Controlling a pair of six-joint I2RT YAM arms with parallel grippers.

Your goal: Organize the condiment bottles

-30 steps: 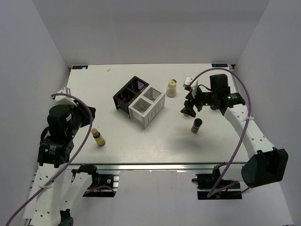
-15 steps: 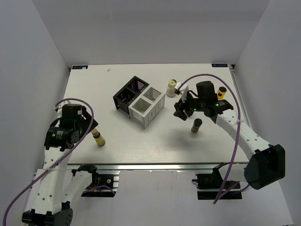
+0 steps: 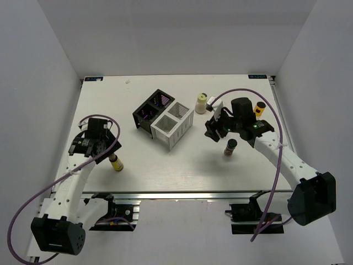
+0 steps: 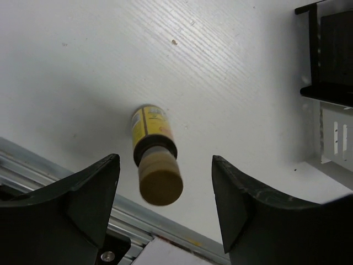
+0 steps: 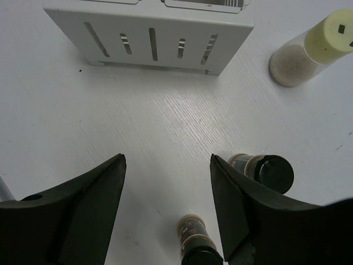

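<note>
A yellow-labelled bottle (image 4: 156, 159) with a tan cap stands near the table's front left (image 3: 115, 162). My left gripper (image 4: 165, 165) is open, with the cap between its fingers and touching neither; in the top view this gripper (image 3: 108, 150) is just above-left of the bottle. My right gripper (image 5: 166, 165) is open and holds nothing. It hovers right of the white box (image 3: 212, 129). Two dark bottles with black caps (image 5: 266, 171) (image 5: 196, 240) stand under it; one shows from above (image 3: 230, 147). A cream jar (image 5: 309, 52) (image 3: 201, 103) stands behind. A yellow bottle (image 3: 259, 109) peeks out past the right arm.
A black compartment box (image 3: 150, 109) and a white slotted one (image 3: 172, 126) stand together at mid-table, with the white box's slotted wall (image 5: 149, 33) ahead of my right gripper. The table's metal front rail (image 4: 55, 171) runs close below the yellow-labelled bottle.
My left arm has swung out over the table and down to the yellow-labelled bottle, jaws now open. My right gripper has barely moved.
</note>
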